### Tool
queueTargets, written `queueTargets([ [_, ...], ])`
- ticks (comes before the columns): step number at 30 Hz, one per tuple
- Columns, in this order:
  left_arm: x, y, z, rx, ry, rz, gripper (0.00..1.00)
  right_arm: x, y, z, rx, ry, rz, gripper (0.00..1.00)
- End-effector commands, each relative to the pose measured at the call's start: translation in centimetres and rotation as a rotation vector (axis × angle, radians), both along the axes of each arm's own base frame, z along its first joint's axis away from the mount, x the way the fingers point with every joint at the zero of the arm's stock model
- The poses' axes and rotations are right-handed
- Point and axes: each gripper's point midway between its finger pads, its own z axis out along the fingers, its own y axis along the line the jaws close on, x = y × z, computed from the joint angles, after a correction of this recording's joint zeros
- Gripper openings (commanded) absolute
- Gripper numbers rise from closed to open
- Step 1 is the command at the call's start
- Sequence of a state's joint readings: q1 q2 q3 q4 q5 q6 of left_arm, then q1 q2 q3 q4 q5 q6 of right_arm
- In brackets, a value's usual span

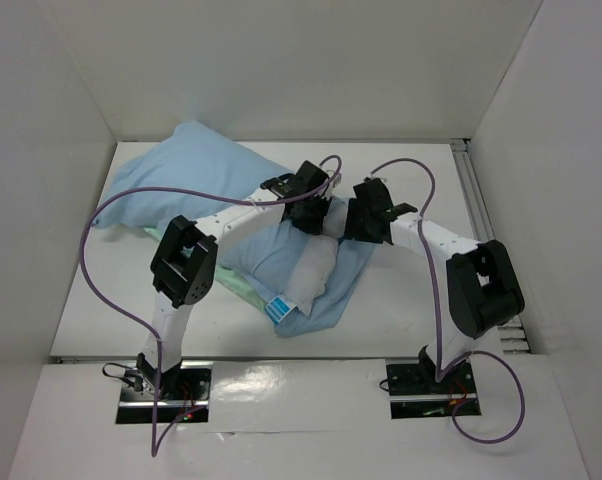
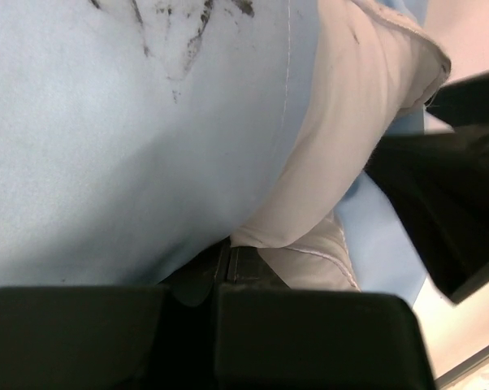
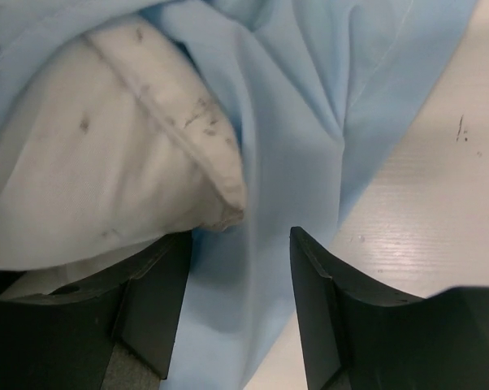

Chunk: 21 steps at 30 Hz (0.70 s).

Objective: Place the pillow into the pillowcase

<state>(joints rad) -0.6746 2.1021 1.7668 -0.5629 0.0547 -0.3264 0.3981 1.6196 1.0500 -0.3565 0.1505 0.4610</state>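
Observation:
The light blue pillowcase point(image 1: 196, 175) lies across the table's middle and back left, covering most of the white pillow point(image 1: 313, 272). The pillow's near end pokes out, and its blue-and-white label point(image 1: 279, 308) shows. My left gripper point(image 1: 311, 215) is over the opening; in the left wrist view it point(image 2: 228, 258) is shut, pinching the pillowcase point(image 2: 123, 138) edge beside the pillow point(image 2: 334, 146). My right gripper point(image 1: 366, 228) stands just to the right. The right wrist view shows it point(image 3: 243, 236) open astride loose pillowcase cloth point(image 3: 293, 122), with the pillow corner point(image 3: 106, 162) by its left finger.
White walls box the table in on the left, back and right. A metal rail point(image 1: 473, 195) runs along the right edge. A sea-green strip of cloth point(image 1: 233, 285) shows under the pillow's near side. Purple cables point(image 1: 101, 270) loop over both arms.

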Motion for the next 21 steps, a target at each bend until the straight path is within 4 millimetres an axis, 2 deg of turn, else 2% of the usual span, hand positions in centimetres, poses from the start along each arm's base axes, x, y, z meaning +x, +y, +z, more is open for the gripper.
queueTargets([
  [1,-3.9,5.4,-4.7,0.201,0.206,0.040,0.00,-1.0,0.7,0.4,-0.056,-0.008,0.032,0.59],
  [4,-4.0,5.3,-4.7,0.194,0.211,0.036,0.00,-0.9,1.2,0.4,-0.062,-0.009,0.051,0.66],
  [5,-4.0,5.3,-4.7,0.194,0.211,0.036,0.00,-0.9,1.2,-0.2,-0.068,0.004,0.052,0.69],
  [7,-3.9,5.2,-4.3,0.189,0.204,0.036,0.00,-0.2,1.4,0.1,-0.072,-0.005,0.046,0.72],
  [8,-3.9,5.2,-4.3,0.189,0.204,0.036,0.00,-0.1,1.5,-0.6,-0.070,0.003,0.039,0.74],
  [12,-3.9,5.2,-3.9,0.183,0.197,0.036,0.00,1.9,1.5,-0.7,-0.068,-0.007,0.008,0.73],
  [14,-3.9,5.2,-3.9,0.183,0.197,0.036,0.00,2.4,1.2,-0.9,-0.085,-0.009,-0.015,0.70],
  [15,-3.8,5.3,-3.9,0.189,0.192,0.040,0.00,2.4,1.0,-1.9,-0.105,0.008,-0.022,0.67],
  [19,-3.9,5.5,-3.8,0.192,0.189,0.032,0.00,3.1,-1.1,-2.6,-0.132,0.024,-0.095,0.54],
  [21,-4.2,5.7,-4.1,0.199,0.197,0.032,0.00,3.4,-1.9,-2.7,-0.134,0.016,-0.140,0.35],
])
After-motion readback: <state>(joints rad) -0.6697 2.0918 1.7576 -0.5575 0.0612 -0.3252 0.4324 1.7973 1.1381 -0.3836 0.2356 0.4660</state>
